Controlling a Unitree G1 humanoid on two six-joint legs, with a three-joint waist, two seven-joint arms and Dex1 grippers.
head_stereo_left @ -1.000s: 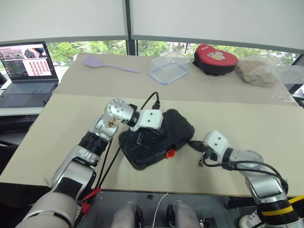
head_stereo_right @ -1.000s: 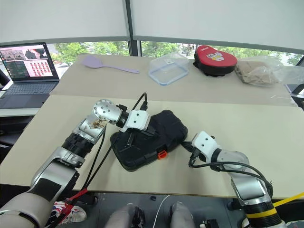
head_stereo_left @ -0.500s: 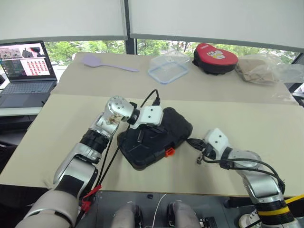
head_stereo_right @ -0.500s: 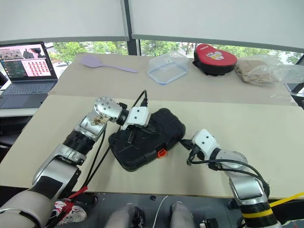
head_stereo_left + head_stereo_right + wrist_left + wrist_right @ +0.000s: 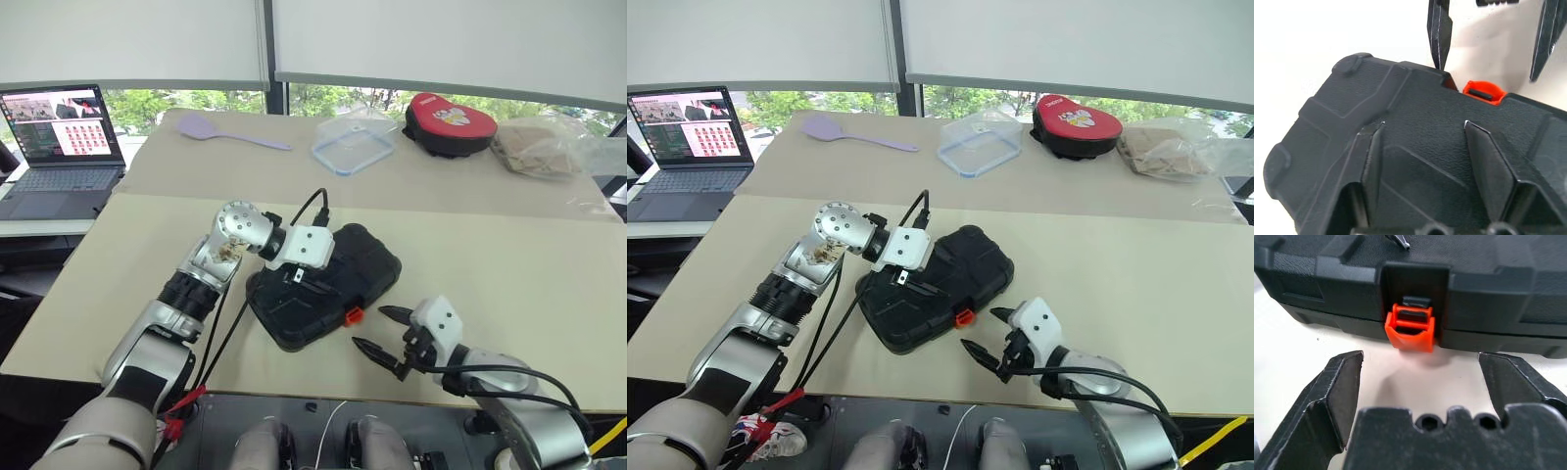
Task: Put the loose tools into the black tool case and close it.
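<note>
The black tool case [image 5: 328, 279] lies shut on the tan table, its orange latch [image 5: 353, 315] facing the near edge. My left gripper [image 5: 306, 282] is over the lid, open, with both fingers [image 5: 1369, 166] down against the black plastic and nothing between them. My right gripper [image 5: 370, 329] is just in front of the case near the table edge, open and empty. In the right wrist view its fingers [image 5: 1337, 391] stand on either side of the latch [image 5: 1410, 330], a short gap away from it. The loose tools are out of view.
Along the back of the table lie a purple spatula [image 5: 211, 129], a clear plastic container [image 5: 353, 145], a red-and-black pouch [image 5: 448, 122] and a plastic bag [image 5: 544, 145]. An open laptop [image 5: 59, 137] sits on a side surface at the far left.
My right gripper has pulled back from the case's right end to the front of the latch and opened wide. The left gripper's fingers have spread on the lid.
</note>
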